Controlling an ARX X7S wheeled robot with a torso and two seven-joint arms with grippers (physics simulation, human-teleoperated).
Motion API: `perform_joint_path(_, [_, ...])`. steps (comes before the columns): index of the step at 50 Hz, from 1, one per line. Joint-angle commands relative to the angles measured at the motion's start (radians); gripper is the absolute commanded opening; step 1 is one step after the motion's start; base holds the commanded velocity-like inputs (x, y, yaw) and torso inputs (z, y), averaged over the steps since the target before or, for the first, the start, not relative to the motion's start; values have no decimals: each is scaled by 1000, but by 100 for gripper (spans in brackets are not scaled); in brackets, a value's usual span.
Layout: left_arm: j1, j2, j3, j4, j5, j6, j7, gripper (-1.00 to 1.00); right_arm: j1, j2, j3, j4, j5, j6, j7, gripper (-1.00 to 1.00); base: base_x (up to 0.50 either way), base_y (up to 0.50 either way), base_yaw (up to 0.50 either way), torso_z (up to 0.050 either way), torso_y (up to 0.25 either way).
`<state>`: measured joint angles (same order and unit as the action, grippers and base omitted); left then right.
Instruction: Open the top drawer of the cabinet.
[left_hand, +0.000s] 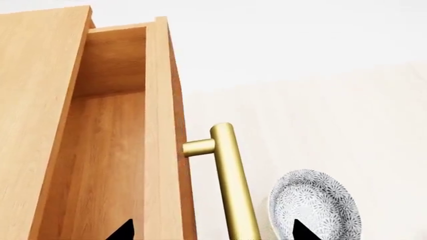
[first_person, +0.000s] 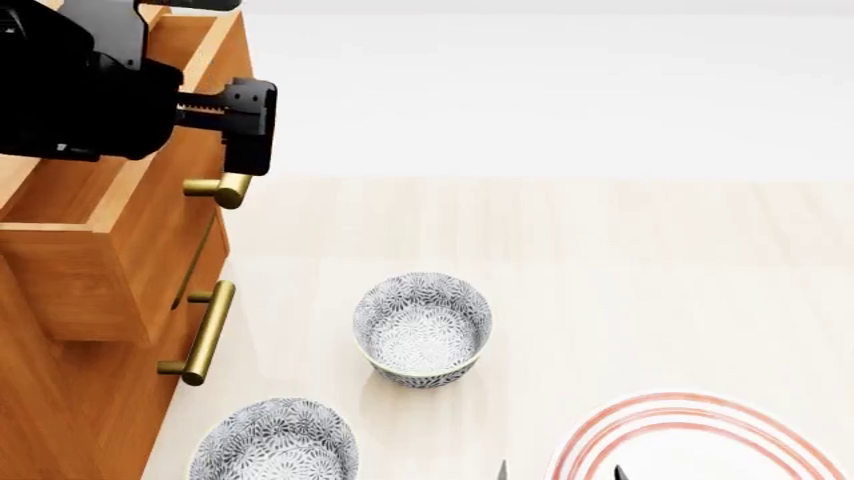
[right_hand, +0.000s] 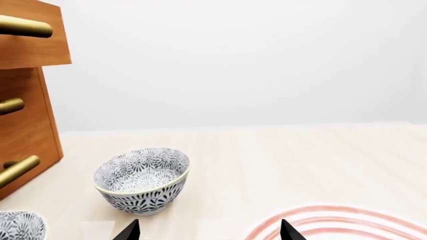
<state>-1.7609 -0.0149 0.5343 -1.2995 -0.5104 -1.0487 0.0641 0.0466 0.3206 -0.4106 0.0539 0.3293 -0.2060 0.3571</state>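
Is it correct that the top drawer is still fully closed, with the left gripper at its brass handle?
No. The top drawer is pulled out, its interior showing in the head view. The left gripper is at its brass handle.

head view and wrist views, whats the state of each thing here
top drawer: pulled out, inside bare
middle drawer: shut
left gripper: open, above the top drawer's handle
right gripper: open, holding nothing
near bowl: upright
far bowl: upright, empty
plate: flat on the table
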Motion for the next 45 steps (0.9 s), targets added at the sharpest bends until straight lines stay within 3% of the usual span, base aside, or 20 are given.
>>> perform_joint_path(1, [17,15,-23,-9,-310,-9,-6,100,2,4,-4,-6,1,4,0,100,0,0,0,0,0])
perform_joint_path(16, [9,15,133,-9,-537,13,-44,100,4,3,-8,2,1,-2,0,100,0,0,0,0,0])
perform_joint_path(22, [3,15,325,-9,-732,50,-54,100,5,5,-9,-3,2,2,2,100,0,0,0,0,0])
perform_joint_path(34, [-23,15,957,43,-1386,184,-80,100,5,6,-12,1,3,-7,-1,100,0,0,0,0,0])
perform_joint_path(39, [-43,15,1080,68,-1521,215,-71,100,5,8,-13,-5,4,-2,2,100,0,0,0,0,0])
perform_joint_path(45, [-46,15,1118,109,-1574,235,-76,100,8,7,-15,5,0,-3,4,100,0,0,0,0,0])
